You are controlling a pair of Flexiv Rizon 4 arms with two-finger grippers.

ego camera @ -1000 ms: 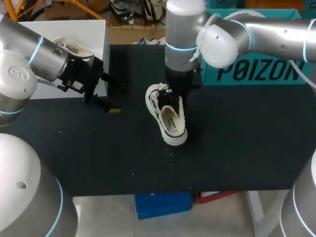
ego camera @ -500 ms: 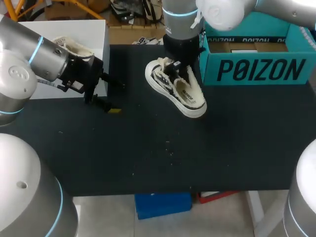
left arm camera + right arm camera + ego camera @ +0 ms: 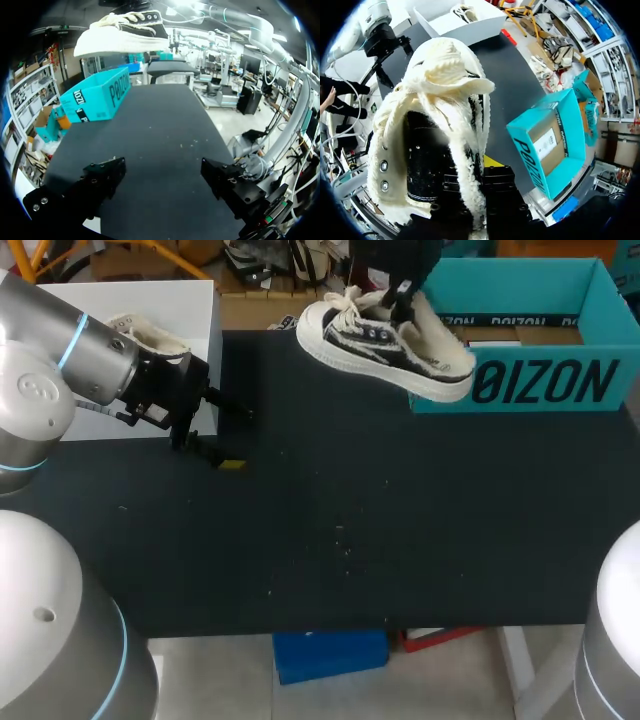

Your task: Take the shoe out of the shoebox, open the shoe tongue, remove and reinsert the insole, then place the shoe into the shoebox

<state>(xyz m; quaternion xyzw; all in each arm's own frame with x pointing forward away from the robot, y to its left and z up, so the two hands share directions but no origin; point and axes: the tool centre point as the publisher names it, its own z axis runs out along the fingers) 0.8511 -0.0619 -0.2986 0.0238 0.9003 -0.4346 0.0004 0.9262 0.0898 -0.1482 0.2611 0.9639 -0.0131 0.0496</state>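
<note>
Head view, starting at the left: my left arm point(image 3: 90, 360) comes in over a white box point(image 3: 190, 300), and a second shoe point(image 3: 145, 335) lies in that box just behind the left gripper point(image 3: 235, 438). This gripper hangs low over the black desk point(image 3: 330, 540) with its fingers spread wide apart and nothing held. The left wrist view shows only bare desk between the two dark fingers.

Well ahead of the left gripper and higher up, the shoe point(image 3: 385, 340) is in the air, clear of the desk. It has a white sole, a black-and-white upper and cream laces. Its toe points back toward the left gripper and its heel toward the shoebox point(image 3: 540, 330). The right gripper point(image 3: 400, 295) comes down on it from above and is clamped on the shoe's opening. In the right wrist view its fingers are buried among the frayed cream edges beside the tongue — I cannot tell exactly which part they pinch.

The teal shoebox stands open on the desk beside and below the right gripper, with its brown cardboard floor showing. In the left wrist view the shoe hangs above the box, apart from it.
</note>
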